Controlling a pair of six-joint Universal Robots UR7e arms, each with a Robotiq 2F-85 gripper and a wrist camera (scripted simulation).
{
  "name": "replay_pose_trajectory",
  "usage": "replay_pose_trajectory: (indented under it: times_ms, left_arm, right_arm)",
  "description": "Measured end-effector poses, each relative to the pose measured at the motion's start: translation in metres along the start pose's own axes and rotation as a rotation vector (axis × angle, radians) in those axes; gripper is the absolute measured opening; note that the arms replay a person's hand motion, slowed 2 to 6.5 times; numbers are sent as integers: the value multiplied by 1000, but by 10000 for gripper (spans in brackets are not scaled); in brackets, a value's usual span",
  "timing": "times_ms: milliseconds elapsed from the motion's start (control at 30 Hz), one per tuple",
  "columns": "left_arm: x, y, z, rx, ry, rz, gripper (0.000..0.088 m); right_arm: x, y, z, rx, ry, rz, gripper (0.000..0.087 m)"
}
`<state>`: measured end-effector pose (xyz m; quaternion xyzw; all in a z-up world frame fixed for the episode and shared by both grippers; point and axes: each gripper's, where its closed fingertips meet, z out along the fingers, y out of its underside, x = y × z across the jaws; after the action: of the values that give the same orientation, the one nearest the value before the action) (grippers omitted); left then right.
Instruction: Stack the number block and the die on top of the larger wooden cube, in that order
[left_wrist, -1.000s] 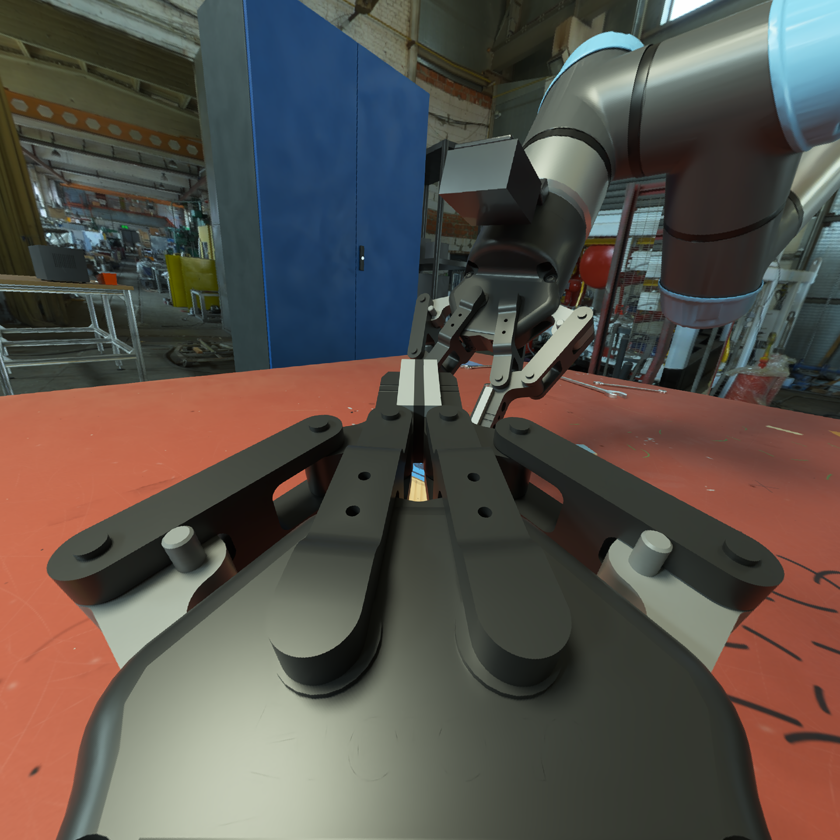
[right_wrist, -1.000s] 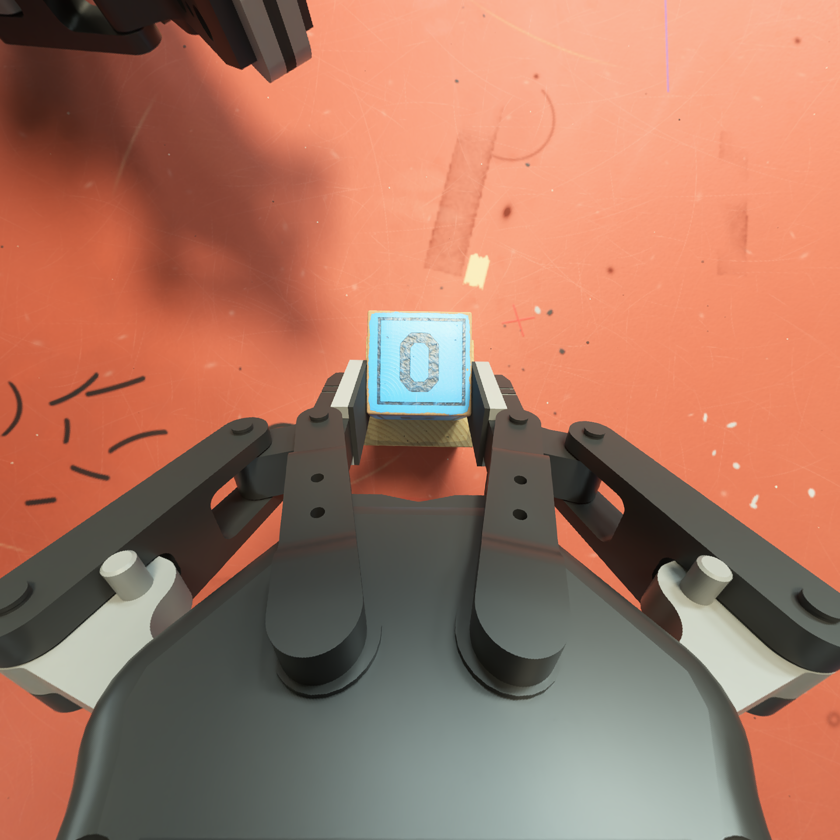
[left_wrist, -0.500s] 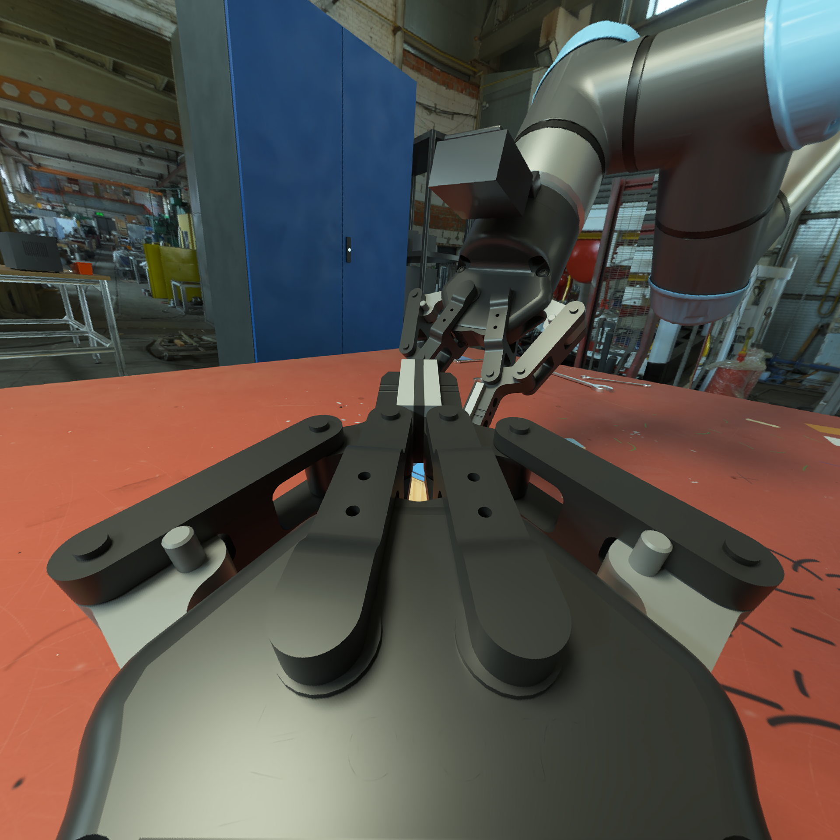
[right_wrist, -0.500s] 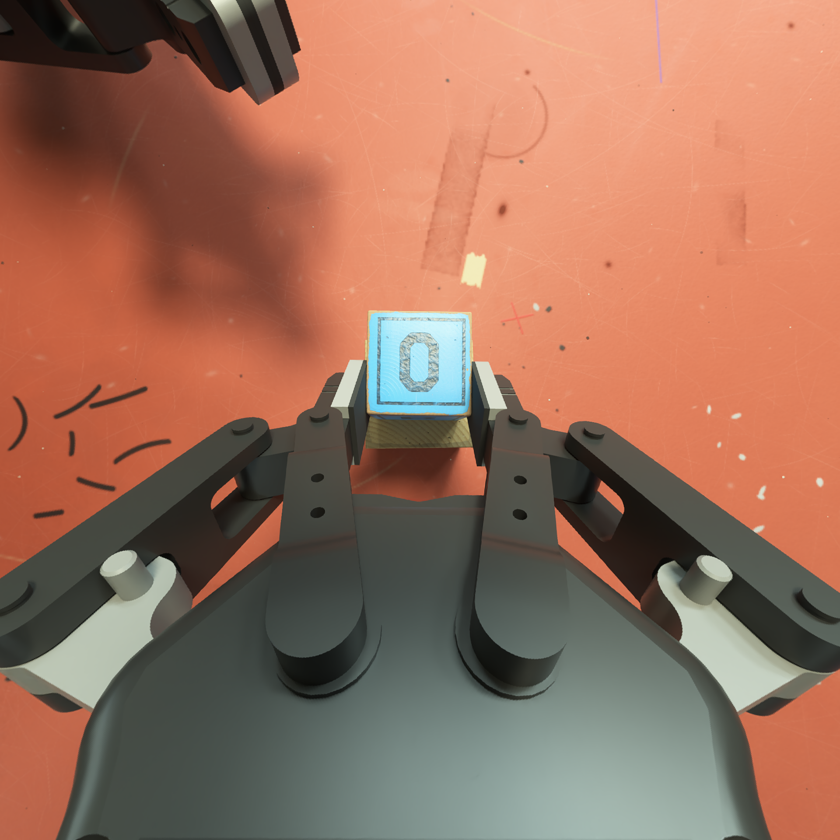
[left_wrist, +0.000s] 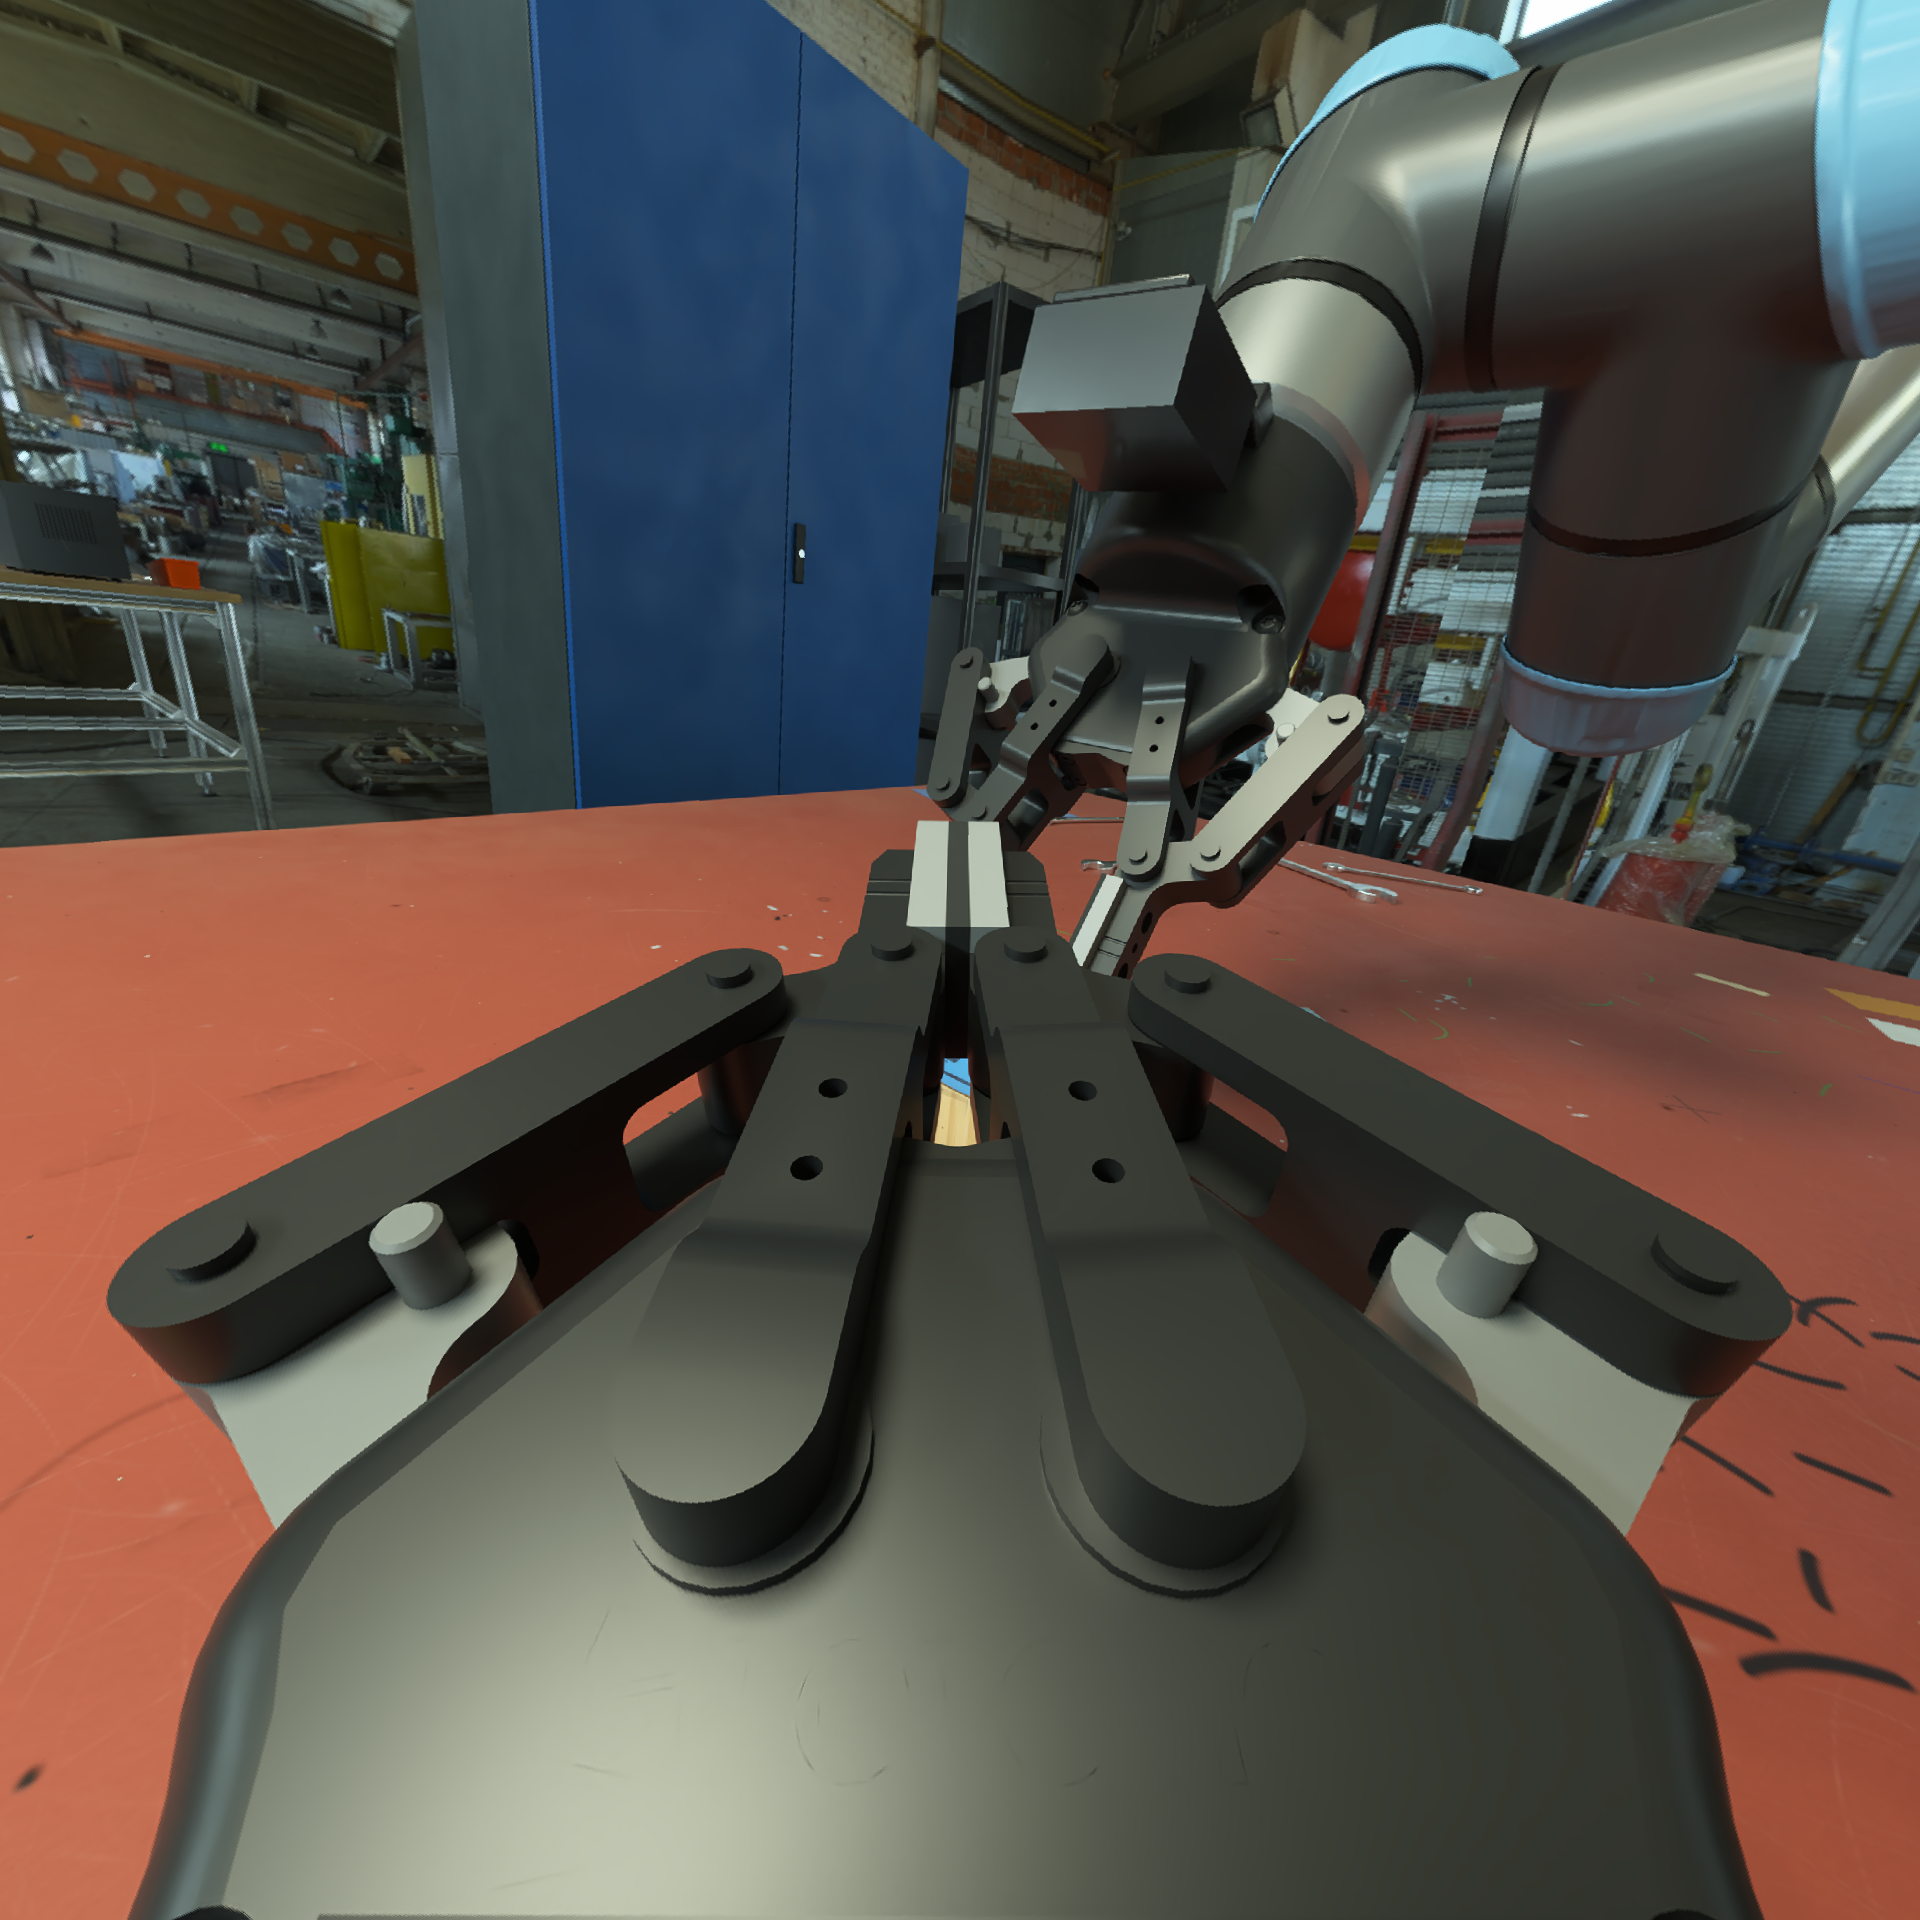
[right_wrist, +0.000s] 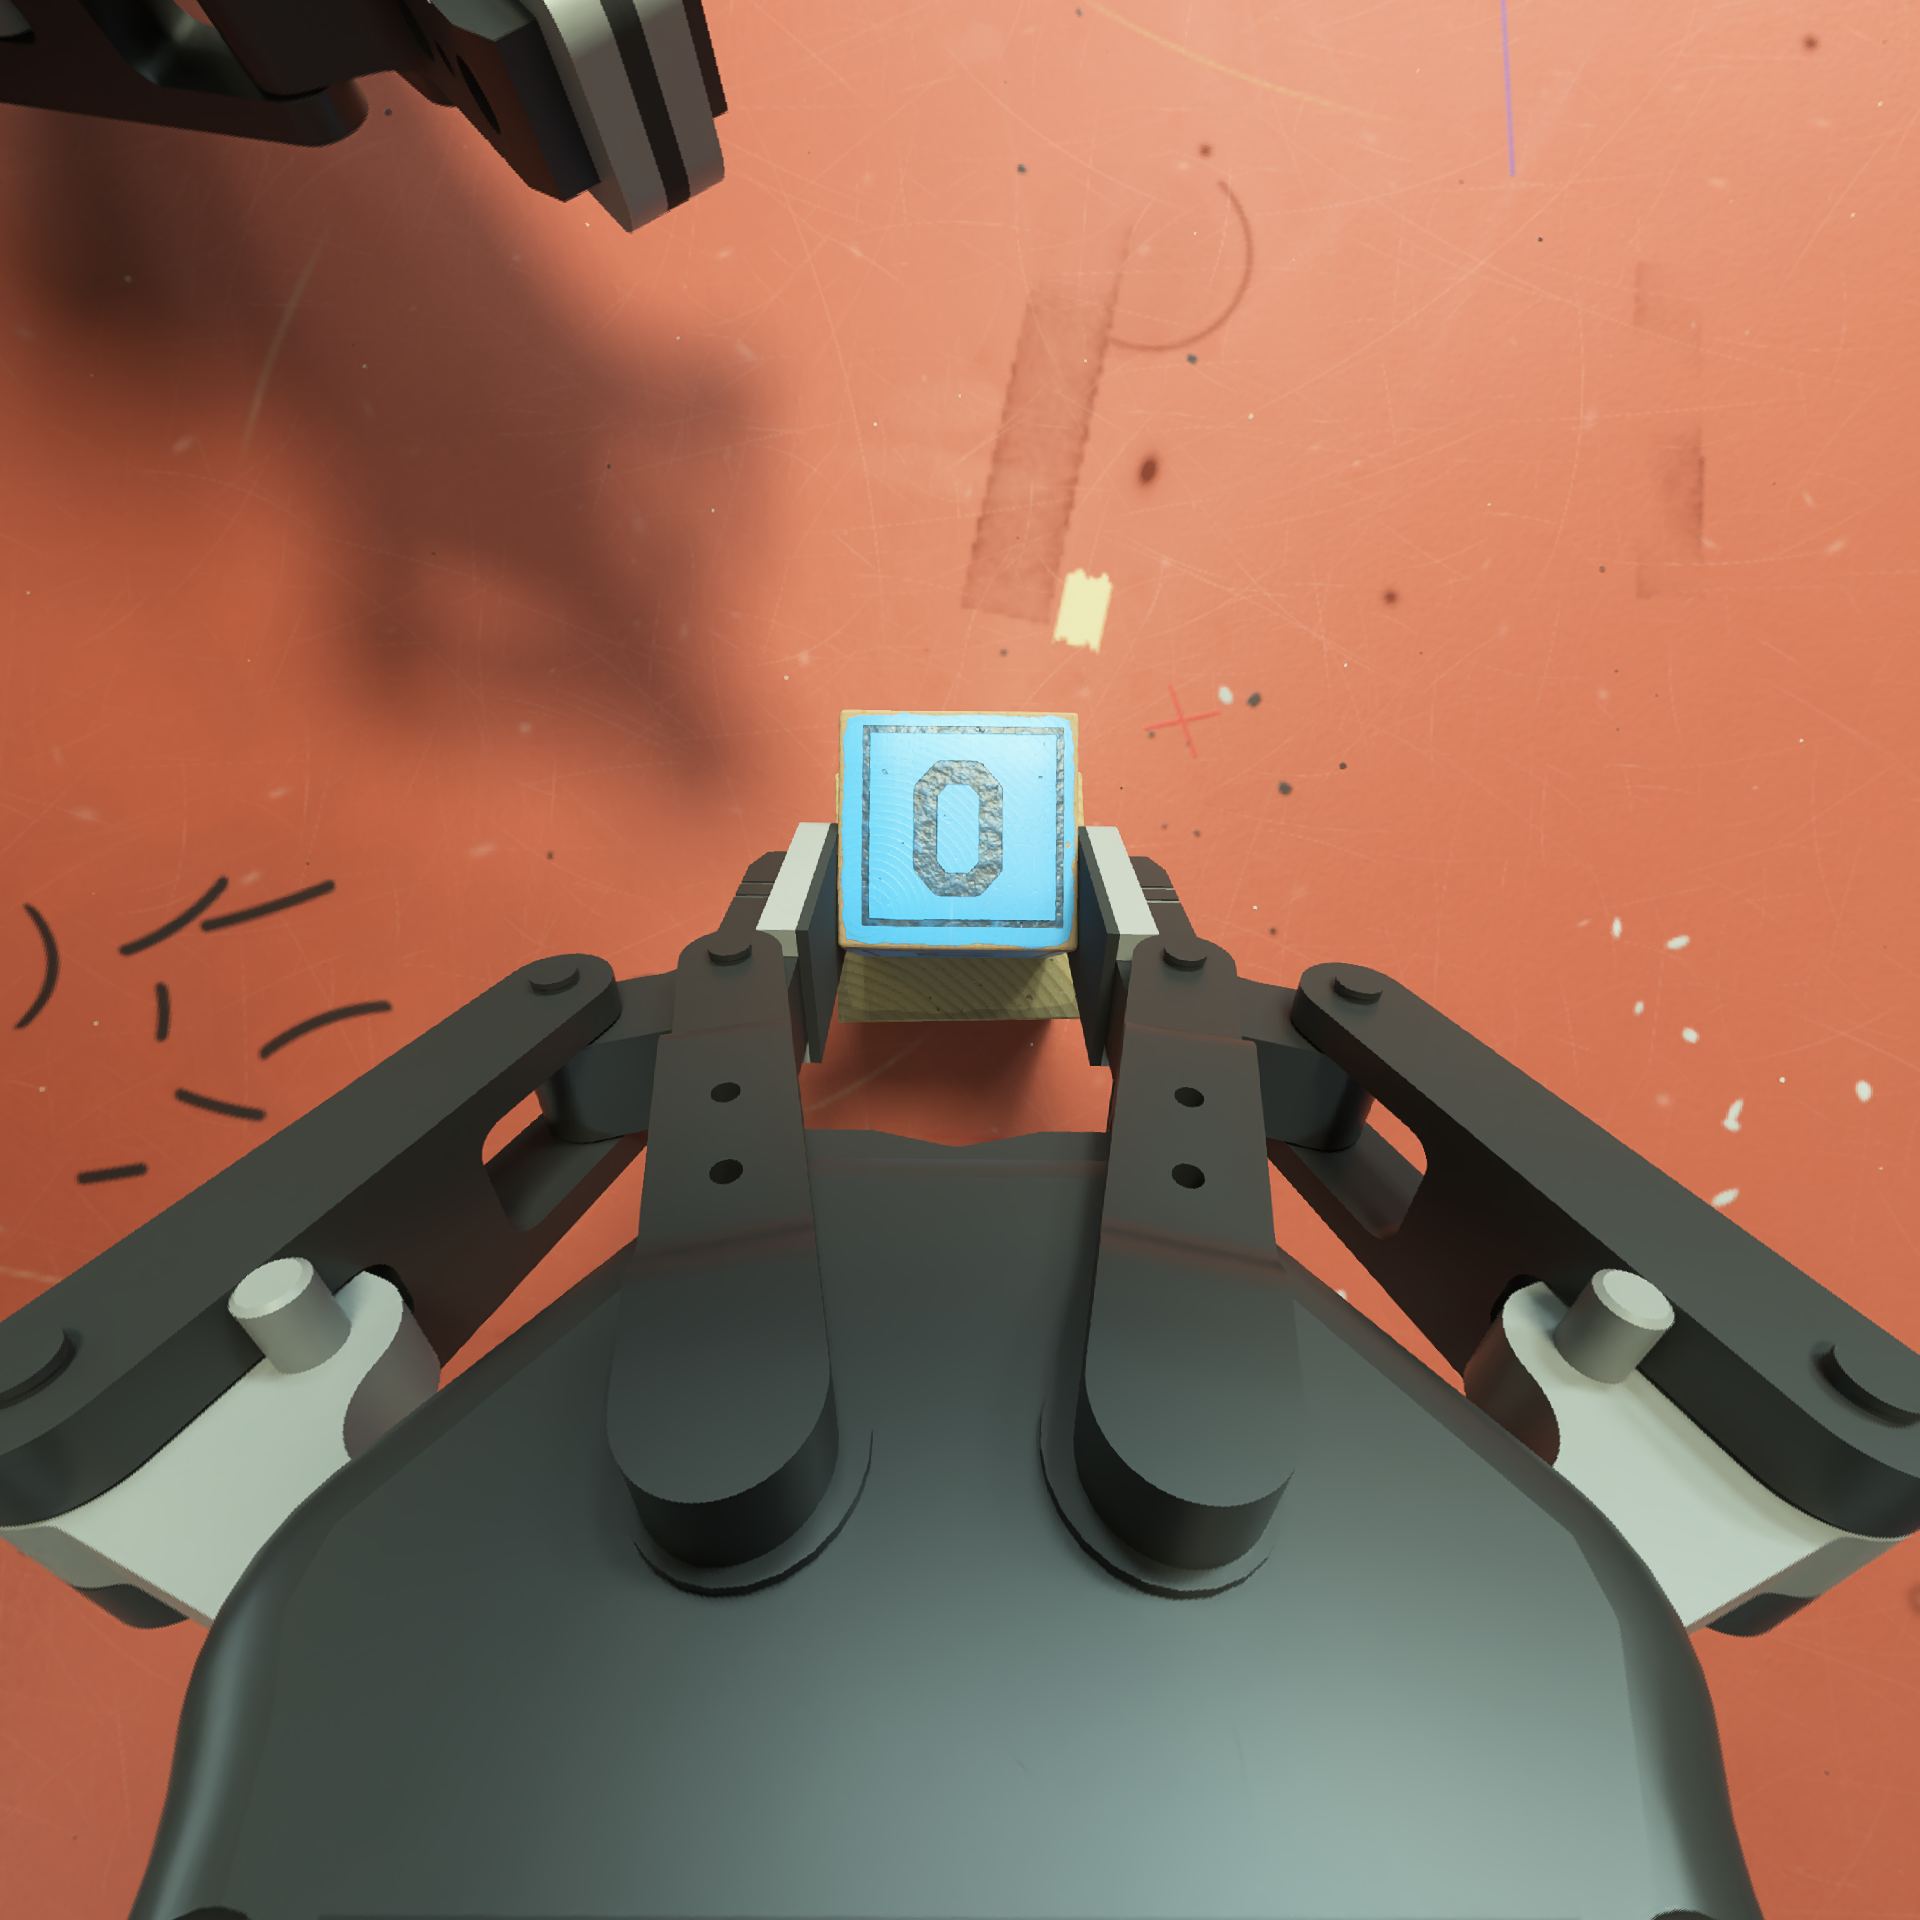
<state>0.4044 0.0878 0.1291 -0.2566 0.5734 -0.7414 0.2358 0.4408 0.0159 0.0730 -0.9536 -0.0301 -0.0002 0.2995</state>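
In the right wrist view my right gripper (right_wrist: 956, 883) is shut on the number block (right_wrist: 956, 831), a wooden cube with a blue top face, with one pad on each side. A tan wooden face (right_wrist: 954, 987) shows just under the blue face; I cannot tell whether it is the block's own side. My left gripper (left_wrist: 956, 883) is shut and empty, pads together, pointing at the right gripper. A tan and blue sliver (left_wrist: 954, 1107) shows through its finger gap. The left gripper (right_wrist: 634, 135) also shows at the top left of the right wrist view. No die or larger cube shows.
The red table top (right_wrist: 1455, 623) is scuffed, with a scrap of pale tape (right_wrist: 1083, 611) beyond the block and black marks (right_wrist: 208, 987) at the left. The right arm (left_wrist: 1558, 312) looms over the table's far side. A blue cabinet (left_wrist: 727, 416) stands behind the table.
The left gripper's shut tips have come a little farther down into the right wrist view. The right gripper still holds the block and has barely drifted.
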Motion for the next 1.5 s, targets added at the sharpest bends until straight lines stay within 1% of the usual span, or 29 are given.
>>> replay_pose_trajectory:
  times_ms: [567,800,1500]
  left_arm:
    - [2,7,4,-52,3,18,0]
    - [2,6,4,-50,6,20,0]
    - [4,5,2,-42,18,-5,0]
  right_arm:
    - [0,0,0,-13,-14,-20,381]
    - [0,1,0,-18,-23,-29,381]
    - [0,1,0,-19,-28,-44,382]
